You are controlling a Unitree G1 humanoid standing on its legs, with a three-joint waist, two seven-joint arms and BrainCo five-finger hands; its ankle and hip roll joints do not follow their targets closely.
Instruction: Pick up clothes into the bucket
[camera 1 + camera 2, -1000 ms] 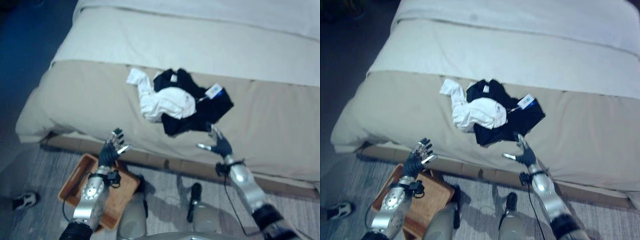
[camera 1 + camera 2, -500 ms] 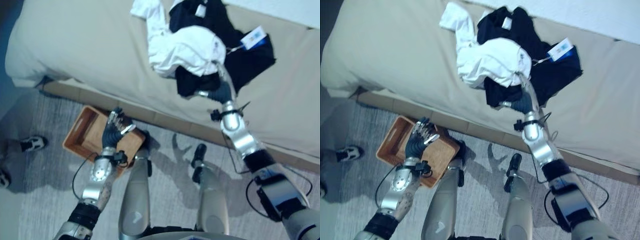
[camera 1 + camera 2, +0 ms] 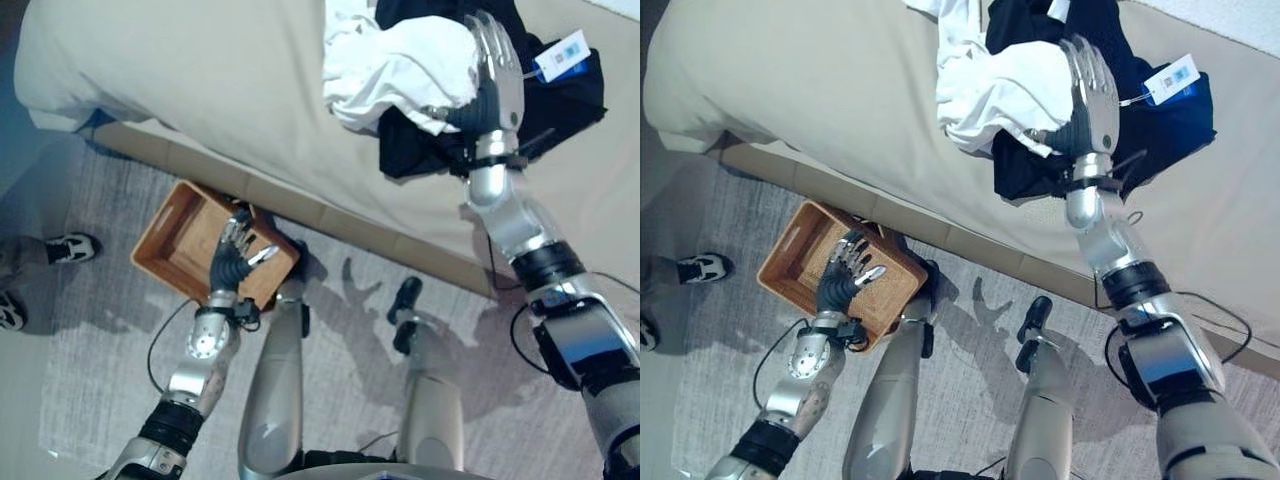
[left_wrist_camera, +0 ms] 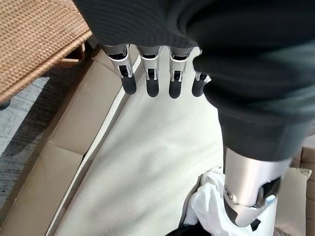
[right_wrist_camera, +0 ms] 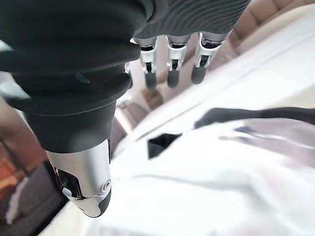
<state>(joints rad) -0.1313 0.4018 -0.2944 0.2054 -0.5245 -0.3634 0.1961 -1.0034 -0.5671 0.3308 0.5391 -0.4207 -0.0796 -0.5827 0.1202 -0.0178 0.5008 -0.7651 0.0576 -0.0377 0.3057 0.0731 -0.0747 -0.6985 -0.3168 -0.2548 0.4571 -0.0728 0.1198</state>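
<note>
A white garment [image 3: 390,65] lies crumpled on a black garment [image 3: 565,95] with a paper tag [image 3: 563,53], near the front edge of the bed [image 3: 200,80]. My right hand [image 3: 496,72] is stretched over this pile, open, with straight fingers resting where white and black cloth meet. The right wrist view has the white cloth [image 5: 221,172] just below that hand's fingers [image 5: 171,64]. A woven basket [image 3: 172,232] stands on the floor at the foot of the bed. My left hand [image 3: 236,262] hovers open above the basket's near corner, holding nothing.
The bed's beige cover hangs over a tan base board [image 3: 330,215] along the floor. A person's shoes [image 3: 62,246] stand on the grey carpet at the far left. The basket's wicker side [image 4: 29,39] is close to my left hand.
My right hand has reached forward from the pile's near edge onto the clothes. The left hand stays over the basket. The camera has shifted, so the bed sits higher.
</note>
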